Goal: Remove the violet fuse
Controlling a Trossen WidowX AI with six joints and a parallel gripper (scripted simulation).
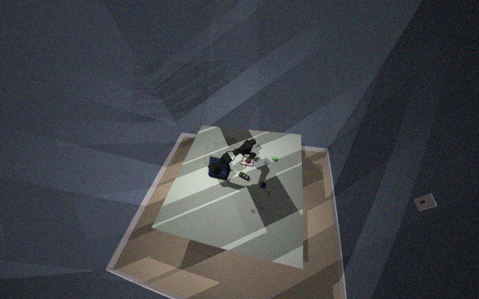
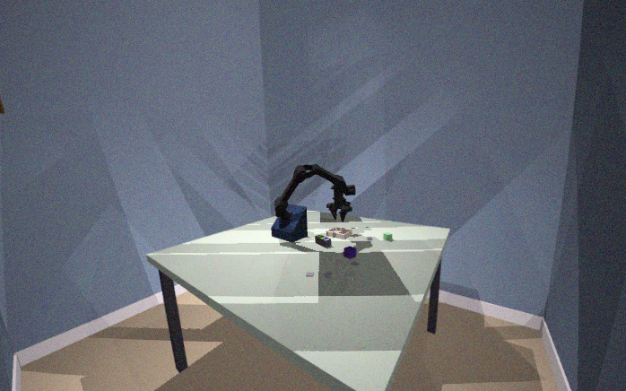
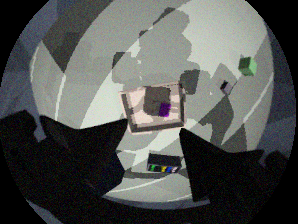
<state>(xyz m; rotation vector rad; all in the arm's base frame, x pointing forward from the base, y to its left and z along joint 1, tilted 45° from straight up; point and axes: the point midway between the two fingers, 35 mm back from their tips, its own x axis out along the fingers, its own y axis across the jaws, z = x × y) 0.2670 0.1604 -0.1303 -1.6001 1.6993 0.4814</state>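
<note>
Though the counter (image 2: 256,272) carries several bits, the end effector (image 2: 340,213) hangs apart and empty above the tray (image 3: 133,117), where the violet fuse (image 3: 164,108) lies: likely light, stiff, best pinched by its flat sides.

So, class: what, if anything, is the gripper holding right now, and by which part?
Nothing. The gripper is open above the tray, and the violet fuse lies free inside the tray.
</note>
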